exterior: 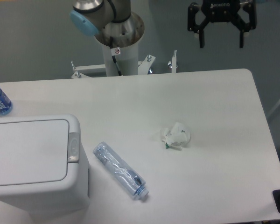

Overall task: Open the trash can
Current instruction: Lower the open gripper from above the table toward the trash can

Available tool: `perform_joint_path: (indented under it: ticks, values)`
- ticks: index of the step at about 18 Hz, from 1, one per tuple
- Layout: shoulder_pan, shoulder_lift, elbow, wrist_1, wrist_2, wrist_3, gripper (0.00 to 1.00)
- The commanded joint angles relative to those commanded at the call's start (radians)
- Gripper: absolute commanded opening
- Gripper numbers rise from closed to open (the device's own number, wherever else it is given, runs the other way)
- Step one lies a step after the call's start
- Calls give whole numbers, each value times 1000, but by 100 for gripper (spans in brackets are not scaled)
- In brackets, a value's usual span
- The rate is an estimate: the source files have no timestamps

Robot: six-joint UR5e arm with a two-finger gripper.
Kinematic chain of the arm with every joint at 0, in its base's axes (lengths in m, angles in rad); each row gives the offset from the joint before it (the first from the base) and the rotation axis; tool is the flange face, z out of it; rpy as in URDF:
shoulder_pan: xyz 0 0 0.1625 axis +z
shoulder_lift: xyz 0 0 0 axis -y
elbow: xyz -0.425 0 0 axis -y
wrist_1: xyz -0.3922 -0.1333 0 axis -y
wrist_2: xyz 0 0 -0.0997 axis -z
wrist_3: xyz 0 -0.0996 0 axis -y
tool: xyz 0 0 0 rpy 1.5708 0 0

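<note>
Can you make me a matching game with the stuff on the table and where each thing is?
Things:
1. large white plastic trash can with flat lid
2. clear empty plastic bottle lying on its side
3. crumpled white paper wad
4. black two-finger gripper, fingers apart

Places:
A. middle of the table
B. up in the air, past the table's far edge
C. front left corner
D. just right of the trash can

Pairs: 1-C, 2-D, 3-A, 4-B

White trash can [28, 158] with grey latch [73, 147], clear bottle [120, 171], white crumpled paper [175, 136], black gripper [221, 43].
</note>
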Motion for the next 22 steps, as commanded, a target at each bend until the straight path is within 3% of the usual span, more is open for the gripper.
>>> perform_joint_path:
  ticks: [9,12,14,18,22]
  values:
    - [-5,-3,0,0,-3,-15,100]
    - [-11,-5,0,2,-8,-162,100]
    - [-43,-15,2,43,-15,-237,100]
    - [-152,-70,5,135,-17,-429,100]
    - [-273,-115,21,150,-20,-699,100]
